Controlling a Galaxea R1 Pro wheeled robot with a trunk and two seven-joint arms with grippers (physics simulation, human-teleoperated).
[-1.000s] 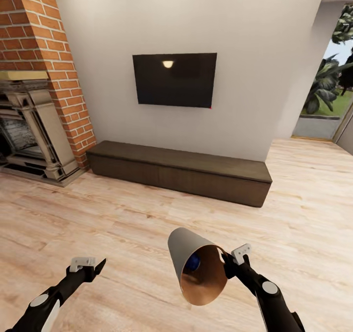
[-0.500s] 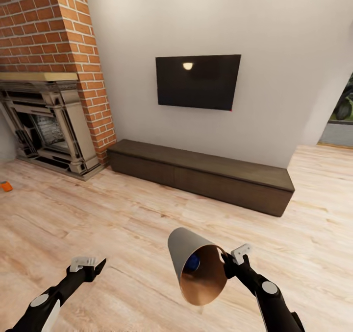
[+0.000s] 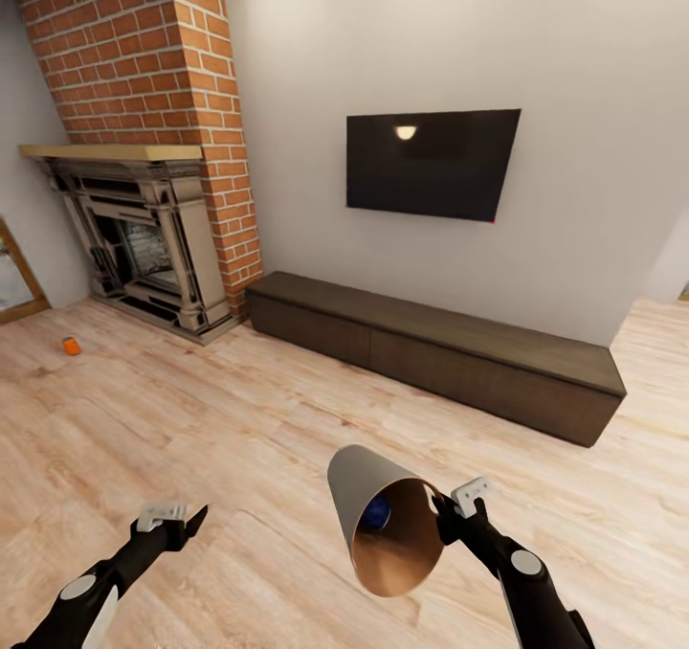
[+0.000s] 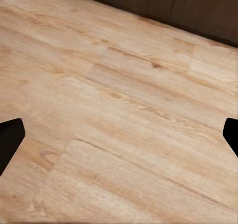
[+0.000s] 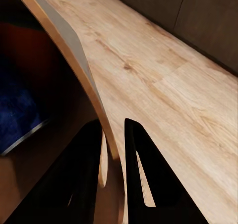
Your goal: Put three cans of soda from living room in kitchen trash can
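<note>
My right gripper [image 3: 443, 516] is shut on the rim of the tash can [image 3: 368, 496], a grey tapered bin with a coppery inside, held tilted above the floor with its mouth facing me. A dark blue can of soda [image 3: 377, 511] lies inside it. In the right wrist view the two fingers [image 5: 89, 174] clamp the bin's rim [image 5: 64, 35], and the blue can [image 5: 17, 110] shows inside. An orange can of soda [image 3: 72, 346] stands on the floor far left, near the fireplace. My left gripper [image 3: 191, 517] hangs open and empty over bare planks [image 4: 119, 135].
This is the living room: a red brick fireplace [image 3: 144, 218] at the left, a low dark wood bench [image 3: 431, 347] along the wall, a television [image 3: 431, 163] above it. Light wood plank floor [image 3: 239, 419] stretches between me and them.
The camera has swung left: fireplace, bench and television slid right in the picture, and the orange can has come fully into view at the left. Both arms hold their pose, the bin still gripped.
</note>
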